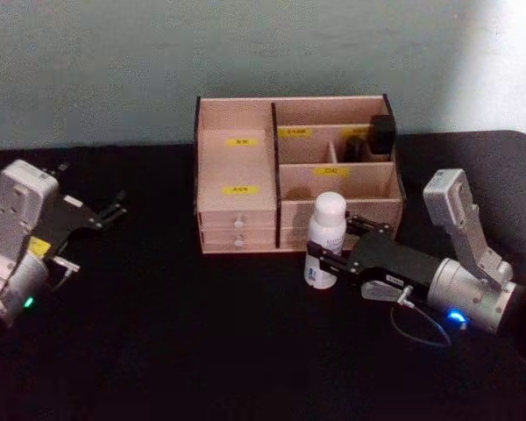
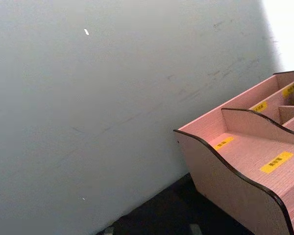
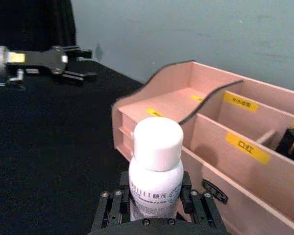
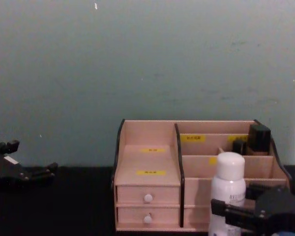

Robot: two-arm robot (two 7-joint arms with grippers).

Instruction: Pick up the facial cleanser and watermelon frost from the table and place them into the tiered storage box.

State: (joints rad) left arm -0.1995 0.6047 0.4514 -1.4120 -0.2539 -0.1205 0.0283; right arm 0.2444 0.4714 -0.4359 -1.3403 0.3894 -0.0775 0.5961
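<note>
- Head view, left: the left pincer hangs spread wide and empty over the black bench.
- Middle: the storage box holds dark things at back right; I cannot tell what they are.
- Right: the right pincer clasps the white bottle, which stands upright just in front of the box and is not yet in it, so I judge the task early.
- Behind: a pale grey-green wall.

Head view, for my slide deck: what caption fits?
Right gripper grips the white bottle before the tiered storage box; left gripper parked aside.

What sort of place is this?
Likely a staged robot test bench: a black table against a bare wall, a storage box, a white bottle held in the right gripper, left gripper idle at the table's left.
</note>
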